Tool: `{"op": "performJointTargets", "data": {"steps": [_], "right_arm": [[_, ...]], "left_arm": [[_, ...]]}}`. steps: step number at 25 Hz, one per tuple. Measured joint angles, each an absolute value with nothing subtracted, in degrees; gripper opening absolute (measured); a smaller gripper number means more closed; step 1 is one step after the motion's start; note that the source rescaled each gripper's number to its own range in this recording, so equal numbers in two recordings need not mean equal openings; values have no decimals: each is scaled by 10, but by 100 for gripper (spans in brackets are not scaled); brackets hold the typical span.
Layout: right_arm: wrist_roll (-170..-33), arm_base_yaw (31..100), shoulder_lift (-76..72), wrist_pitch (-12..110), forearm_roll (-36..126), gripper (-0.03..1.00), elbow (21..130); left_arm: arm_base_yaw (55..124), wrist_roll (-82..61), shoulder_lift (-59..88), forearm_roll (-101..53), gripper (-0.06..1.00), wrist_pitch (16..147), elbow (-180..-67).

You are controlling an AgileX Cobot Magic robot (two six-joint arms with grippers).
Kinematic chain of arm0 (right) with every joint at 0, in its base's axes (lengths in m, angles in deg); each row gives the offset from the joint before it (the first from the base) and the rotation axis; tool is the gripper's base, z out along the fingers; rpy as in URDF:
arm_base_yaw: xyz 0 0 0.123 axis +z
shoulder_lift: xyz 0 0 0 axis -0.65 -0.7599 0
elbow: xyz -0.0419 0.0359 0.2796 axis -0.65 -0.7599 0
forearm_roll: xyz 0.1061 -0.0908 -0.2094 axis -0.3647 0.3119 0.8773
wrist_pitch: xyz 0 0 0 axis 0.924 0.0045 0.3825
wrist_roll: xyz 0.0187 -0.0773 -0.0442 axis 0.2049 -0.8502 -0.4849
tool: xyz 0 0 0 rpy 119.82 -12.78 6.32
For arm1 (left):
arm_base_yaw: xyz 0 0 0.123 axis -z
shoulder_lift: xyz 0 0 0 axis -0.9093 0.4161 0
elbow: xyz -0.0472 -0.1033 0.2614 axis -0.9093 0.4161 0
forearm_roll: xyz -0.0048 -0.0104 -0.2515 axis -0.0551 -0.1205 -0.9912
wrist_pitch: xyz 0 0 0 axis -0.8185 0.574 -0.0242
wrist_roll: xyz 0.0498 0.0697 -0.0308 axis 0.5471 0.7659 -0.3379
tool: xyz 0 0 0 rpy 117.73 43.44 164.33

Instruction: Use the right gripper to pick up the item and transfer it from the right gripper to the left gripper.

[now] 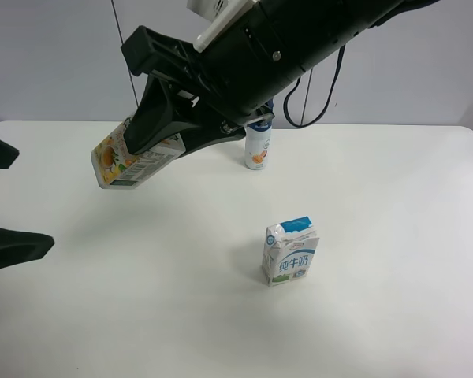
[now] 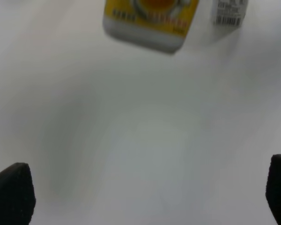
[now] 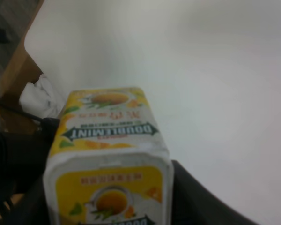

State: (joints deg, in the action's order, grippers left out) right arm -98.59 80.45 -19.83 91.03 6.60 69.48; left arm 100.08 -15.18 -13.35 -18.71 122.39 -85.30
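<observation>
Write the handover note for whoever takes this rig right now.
The right gripper is shut on the item, holding it tilted in the air above the table.
The left gripper is open and empty, facing the item across a gap.
The milk carton and the bottle stand apart on the table.
Done: pickup.
Left: bring the item between the left gripper's fingers, close them, then open the right gripper.

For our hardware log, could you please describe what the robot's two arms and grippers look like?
The right gripper has broad, matte black, wedge-shaped fingers on a thick black arm, with a white part on top and a black cable looping behind. Of the left gripper, only two black, tapered fingers show; its arm is out of view.
</observation>
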Motion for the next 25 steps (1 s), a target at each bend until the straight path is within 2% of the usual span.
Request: {"op": "performJointTargets", "data": {"steps": [11,25], "right_arm": [[-969,804,-198,911,63,0,695],[-957,805,-198,905,19,0,695]], "left_arm": [[1026,-146,-24,-181,100,1161,-904],[1027,-91,14,-219,100,1151,-929]]}}
